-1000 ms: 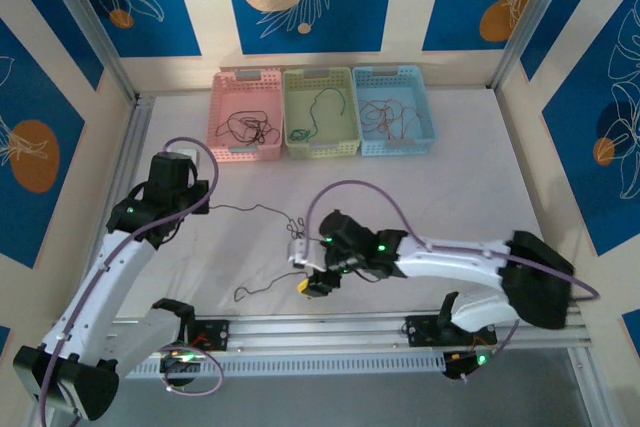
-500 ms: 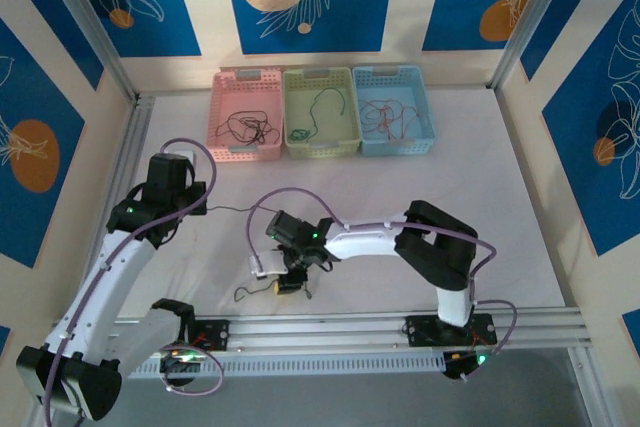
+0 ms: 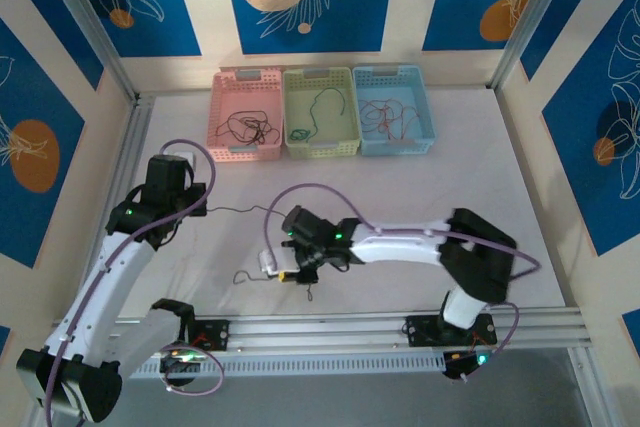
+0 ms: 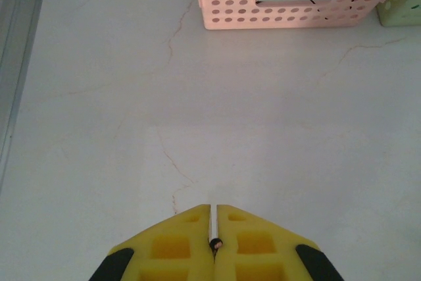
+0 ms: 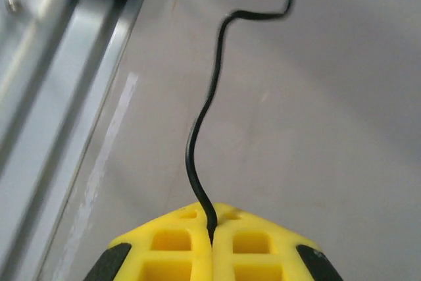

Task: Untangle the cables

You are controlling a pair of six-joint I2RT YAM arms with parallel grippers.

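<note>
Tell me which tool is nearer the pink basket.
Left. The left tool is a short way nearside of the pink basket; the right tool is farther off, toward the near side.

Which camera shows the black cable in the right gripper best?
Right wrist: the black cable runs clearly into the shut right gripper. Top external shows it as a faint thread. Left wrist shows a cable end pinched in the left gripper, maybe another cable.
</note>
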